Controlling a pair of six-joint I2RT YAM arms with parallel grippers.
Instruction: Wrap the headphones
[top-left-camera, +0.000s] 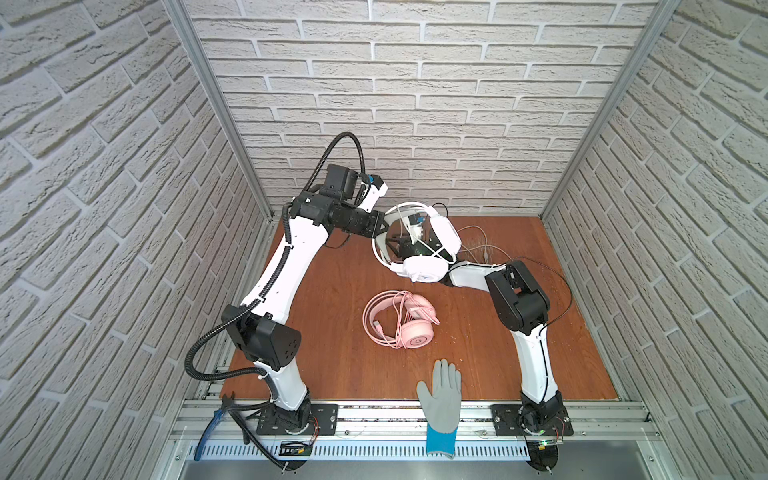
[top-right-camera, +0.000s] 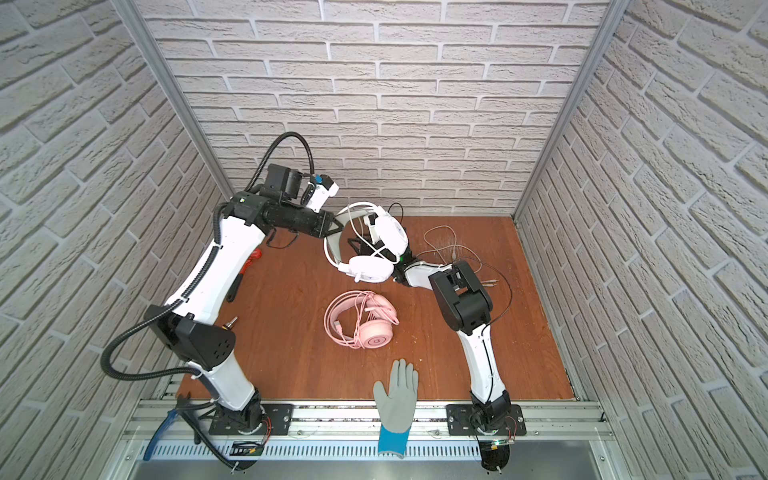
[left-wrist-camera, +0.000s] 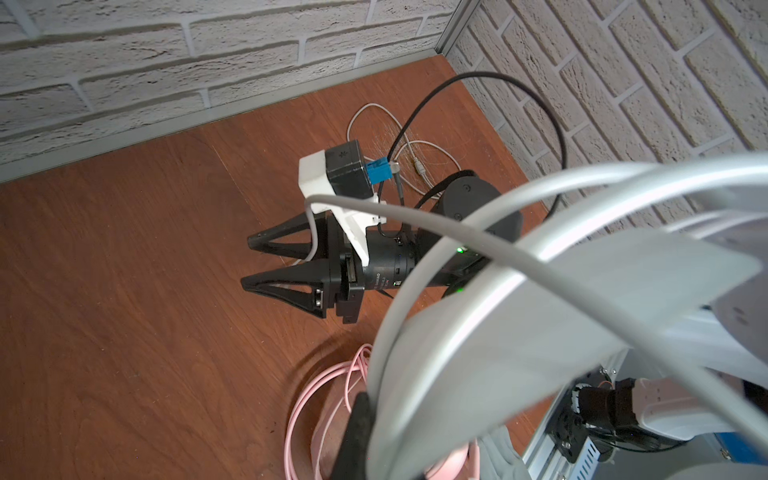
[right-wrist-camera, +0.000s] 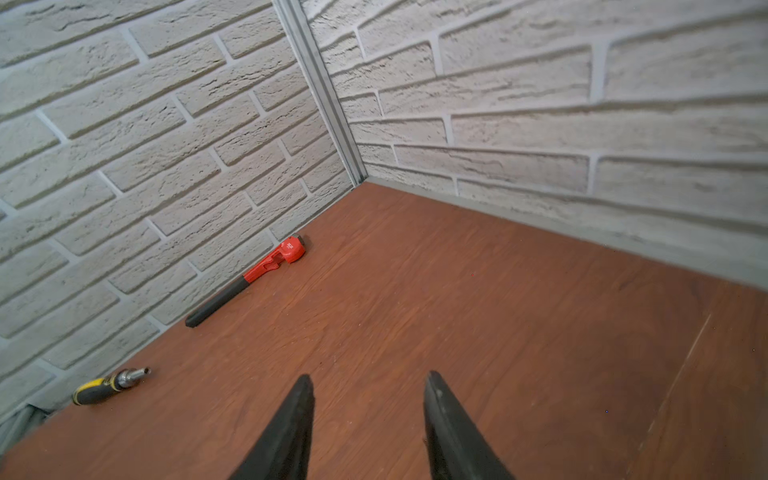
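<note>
Top views: white over-ear headset (top-left-camera: 422, 270) aloft, pink over-ear headset (top-left-camera: 417, 338) on the brown wooden bench (top-left-camera: 332, 365)

Closed on the white headset's double headband, the left jaws hold it in the air over the back of the bench in both top views. The raised earcups partly hide the right wrist there.

The left wrist view shows the right jaws parted. The headset's thin white cable (left-wrist-camera: 415, 222) drapes over the right wrist camera (left-wrist-camera: 332, 174) and drops between them, pinched by neither. The headband fills much of that view.

The cable's loose end lies looped near the back right corner. The pink headset lies mid-bench between the arms, its cable looped over it, well apart from both jaws.

A grey work glove with a blue cuff (top-left-camera: 442, 399) lies over the front edge. By the left wall lie a red pipe wrench with a black handle (right-wrist-camera: 253, 278) and a yellow-and-black screwdriver (right-wrist-camera: 108, 384).
</note>
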